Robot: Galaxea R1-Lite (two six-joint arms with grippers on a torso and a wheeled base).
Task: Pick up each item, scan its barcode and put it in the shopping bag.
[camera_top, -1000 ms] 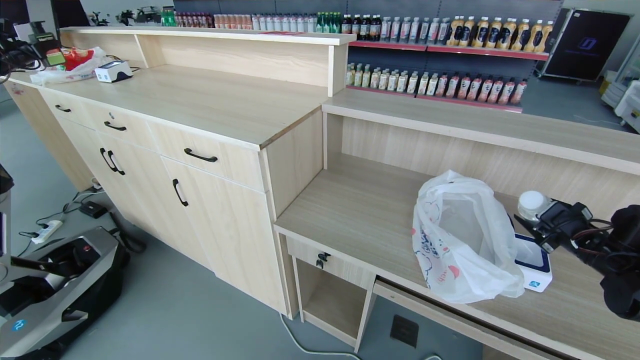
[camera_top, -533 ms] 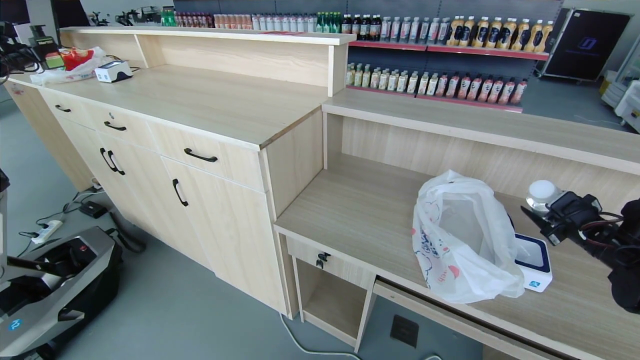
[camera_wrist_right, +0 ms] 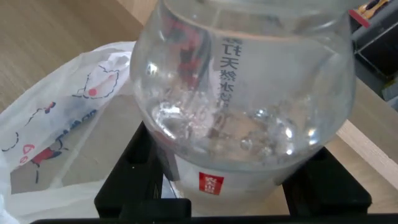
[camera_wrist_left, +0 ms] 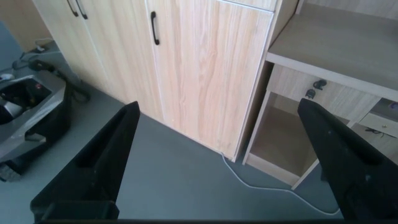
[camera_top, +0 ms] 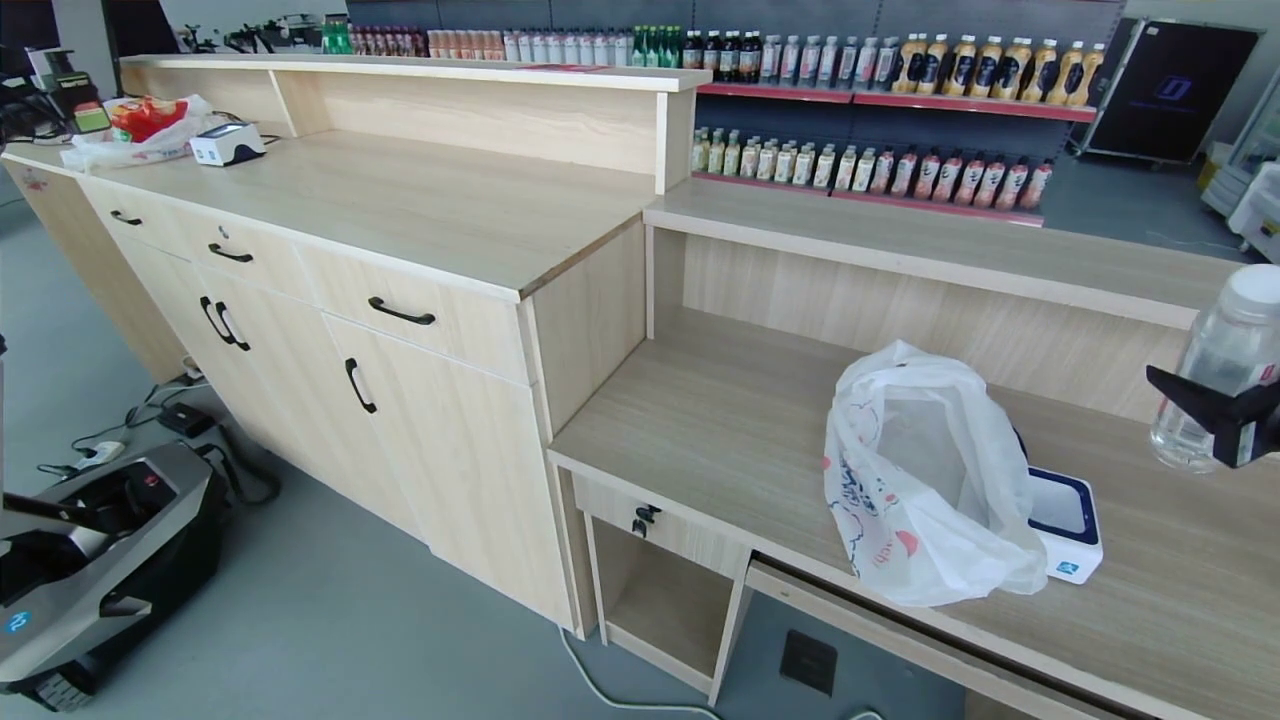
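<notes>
A clear plastic water bottle [camera_top: 1215,365] with a white cap stands upright in the air at the far right, above the low desk [camera_top: 740,430]. My right gripper [camera_top: 1225,418] is shut on its lower part. In the right wrist view the bottle [camera_wrist_right: 249,93] is close up, with the black fingers [camera_wrist_right: 140,177] clamped on either side. The white shopping bag [camera_top: 925,480] stands open on the desk, left of the bottle, also seen as the bag [camera_wrist_right: 59,134] below it. A white and blue scanner [camera_top: 1068,520] sits against the bag's right side. My left gripper [camera_wrist_left: 217,155] hangs open over the floor by the cabinet.
A raised wooden ledge [camera_top: 950,250] runs behind the desk. To the left is a taller counter [camera_top: 400,200] carrying a second scanner [camera_top: 228,142] and a bag of goods [camera_top: 140,125]. Shelves of bottles [camera_top: 870,110] line the back. Cables lie on the floor [camera_top: 100,450].
My right gripper has lifted the bottle and carried it right, from just over the scanner to the view's right edge. The bottle now stands upright.
</notes>
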